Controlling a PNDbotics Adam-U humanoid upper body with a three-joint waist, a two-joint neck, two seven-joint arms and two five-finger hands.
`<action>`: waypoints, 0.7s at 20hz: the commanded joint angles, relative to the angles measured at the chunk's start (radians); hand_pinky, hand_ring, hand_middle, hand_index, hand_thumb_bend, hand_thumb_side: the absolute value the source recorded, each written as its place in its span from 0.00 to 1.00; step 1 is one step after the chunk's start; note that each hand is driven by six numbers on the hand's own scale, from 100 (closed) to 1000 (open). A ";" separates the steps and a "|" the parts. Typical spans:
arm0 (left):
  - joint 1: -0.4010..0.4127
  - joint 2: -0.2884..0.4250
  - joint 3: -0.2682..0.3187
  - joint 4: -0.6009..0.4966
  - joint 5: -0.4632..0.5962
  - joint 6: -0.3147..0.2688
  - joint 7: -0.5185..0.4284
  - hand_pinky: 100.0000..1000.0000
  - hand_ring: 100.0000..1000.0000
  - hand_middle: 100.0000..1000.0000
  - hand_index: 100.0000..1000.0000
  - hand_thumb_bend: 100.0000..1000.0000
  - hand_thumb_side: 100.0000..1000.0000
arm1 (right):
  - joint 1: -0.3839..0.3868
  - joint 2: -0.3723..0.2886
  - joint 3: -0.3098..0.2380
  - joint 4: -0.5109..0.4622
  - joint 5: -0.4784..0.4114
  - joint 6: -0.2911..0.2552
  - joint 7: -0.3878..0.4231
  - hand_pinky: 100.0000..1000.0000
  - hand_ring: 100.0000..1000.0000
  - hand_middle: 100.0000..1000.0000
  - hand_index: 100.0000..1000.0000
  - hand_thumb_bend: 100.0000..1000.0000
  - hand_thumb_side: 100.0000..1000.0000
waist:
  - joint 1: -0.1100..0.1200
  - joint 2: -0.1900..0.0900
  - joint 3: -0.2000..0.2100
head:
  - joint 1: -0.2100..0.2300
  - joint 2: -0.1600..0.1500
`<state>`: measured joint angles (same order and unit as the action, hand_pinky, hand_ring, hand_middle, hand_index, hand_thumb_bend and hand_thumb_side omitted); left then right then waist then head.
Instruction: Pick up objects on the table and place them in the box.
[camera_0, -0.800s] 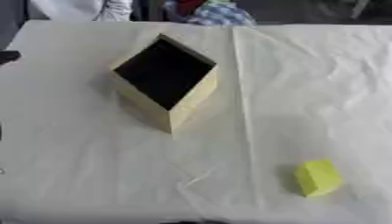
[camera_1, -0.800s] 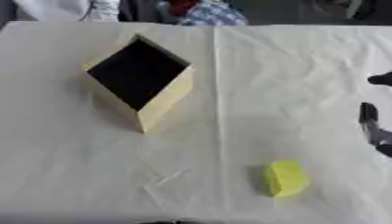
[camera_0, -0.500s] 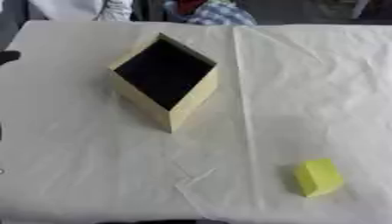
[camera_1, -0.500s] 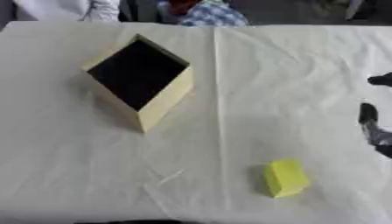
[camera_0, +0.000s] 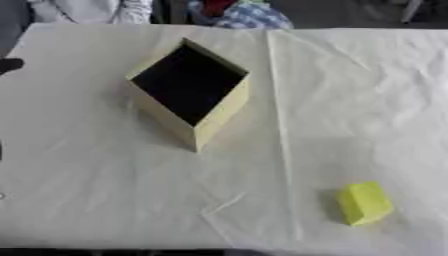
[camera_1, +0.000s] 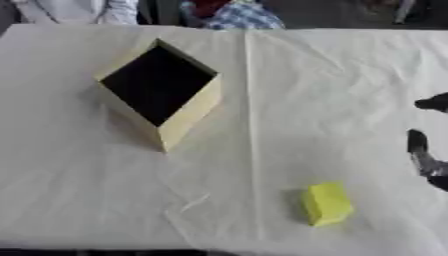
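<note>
A small yellow block lies at the lower right of the frame on a table covered in a pale, creased cloth, well apart from the box, which sits open-topped and turned corner-on at the upper left of centre, its inside dark and apparently empty. The block looks like a squat cuboid with slightly rounded edges and a matte face; it is probably light, and could be foam or sponge, though the pictures do not settle whether it is soft or stiff. If soft, it would give under a pinch without slipping; if hard, its plain flat sides should still offer good purchase. The best hold seems to be across its two longer opposite sides, thumb on one and fingers on the other, coming down from above. The right hand shows only as dark finger shapes at the right edge of the right eye view, near the block but not touching it and holding nothing; whether its fingers are straight or curled cannot be told. The left hand is only a dark sliver at the left edge, its state unreadable.
</note>
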<state>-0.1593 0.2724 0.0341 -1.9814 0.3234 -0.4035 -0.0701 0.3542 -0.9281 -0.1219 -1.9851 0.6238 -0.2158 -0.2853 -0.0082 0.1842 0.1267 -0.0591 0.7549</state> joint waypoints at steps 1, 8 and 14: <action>-0.005 0.029 0.003 -0.019 -0.002 0.003 -0.001 0.70 0.84 0.89 0.62 0.00 0.66 | 0.015 -0.078 0.012 -0.015 0.004 0.008 0.030 0.73 0.77 0.69 0.79 0.00 0.73 | -0.004 -0.014 -0.001 | -0.006 0.009; -0.003 0.032 0.002 -0.019 -0.004 0.004 -0.003 0.70 0.84 0.89 0.62 0.00 0.66 | 0.038 -0.145 0.050 -0.015 -0.019 0.026 0.090 0.75 0.79 0.72 0.81 0.00 0.74 | -0.009 -0.015 -0.003 | -0.011 0.011; -0.002 0.034 0.002 -0.019 -0.004 0.005 -0.003 0.70 0.85 0.89 0.61 0.00 0.66 | 0.026 -0.185 0.070 -0.015 -0.037 0.027 0.118 0.75 0.80 0.73 0.82 0.00 0.73 | -0.010 -0.017 -0.005 | -0.014 0.009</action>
<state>-0.1571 0.2812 0.0333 -1.9814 0.3206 -0.4001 -0.0733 0.3853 -1.0685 -0.0465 -1.9851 0.5989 -0.1874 -0.1736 -0.0171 0.1811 0.1232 -0.0704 0.7551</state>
